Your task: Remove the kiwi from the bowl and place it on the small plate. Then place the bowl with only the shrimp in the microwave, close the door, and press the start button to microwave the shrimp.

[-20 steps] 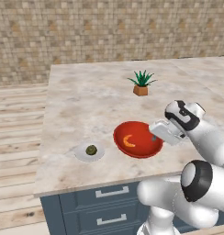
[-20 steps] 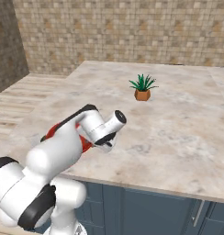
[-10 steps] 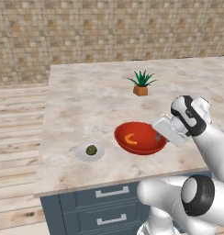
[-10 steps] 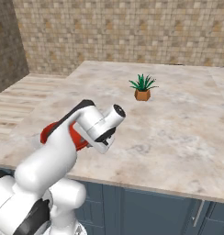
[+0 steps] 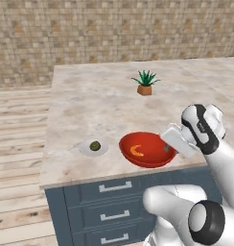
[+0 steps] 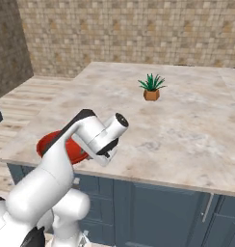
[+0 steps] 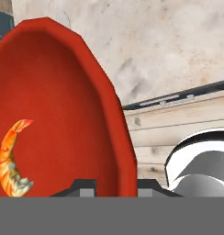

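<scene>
Now, left base view: kiwi sits on the plate; bowl with shrimp hangs at the counter front edge, gripper at its right rim.

Right base view: arm hides most of the bowl.

Hand view: jaws pinch the rim of the bowl, one finger either side. Judged rigid, glossy, slippery; shrimp loose, so keep level.
</scene>
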Controlling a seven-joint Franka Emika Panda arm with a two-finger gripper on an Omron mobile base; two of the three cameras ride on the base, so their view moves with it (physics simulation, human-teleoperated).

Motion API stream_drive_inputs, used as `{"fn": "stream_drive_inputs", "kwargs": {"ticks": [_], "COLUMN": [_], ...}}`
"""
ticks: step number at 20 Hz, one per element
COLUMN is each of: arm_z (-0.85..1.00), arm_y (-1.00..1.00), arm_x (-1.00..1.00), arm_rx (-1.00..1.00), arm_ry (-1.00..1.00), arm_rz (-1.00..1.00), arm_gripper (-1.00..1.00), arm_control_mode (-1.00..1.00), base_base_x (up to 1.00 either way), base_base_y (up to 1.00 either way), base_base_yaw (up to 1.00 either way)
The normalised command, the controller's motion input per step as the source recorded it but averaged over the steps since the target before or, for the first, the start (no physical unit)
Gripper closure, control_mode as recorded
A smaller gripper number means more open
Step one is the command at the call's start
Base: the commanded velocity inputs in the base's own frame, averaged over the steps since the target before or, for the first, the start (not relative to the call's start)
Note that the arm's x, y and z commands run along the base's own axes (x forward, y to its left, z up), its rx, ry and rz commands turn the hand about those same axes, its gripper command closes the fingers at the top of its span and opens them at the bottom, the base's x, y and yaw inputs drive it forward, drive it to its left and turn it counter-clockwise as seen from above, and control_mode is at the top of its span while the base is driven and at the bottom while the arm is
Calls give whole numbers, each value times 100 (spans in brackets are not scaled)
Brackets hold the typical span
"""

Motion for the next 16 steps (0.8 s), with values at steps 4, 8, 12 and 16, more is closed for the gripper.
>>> {"fn": "stream_drive_inputs", "kwargs": {"ticks": [4,8,12,16], "arm_z": [0,0,0,0], "arm_y": [0,0,0,0], "arm_x": [0,0,0,0], "arm_rx": [0,0,0,0], "arm_ry": [0,0,0,0], "arm_rz": [0,0,0,0], "arm_gripper": [100,100,100,100], "arm_control_mode": [100,100,100,100], "base_base_x": [-99,-70,-17,20], "base_base_y": [72,91,100,100], "base_base_yaw": [15,36,39,18]}}
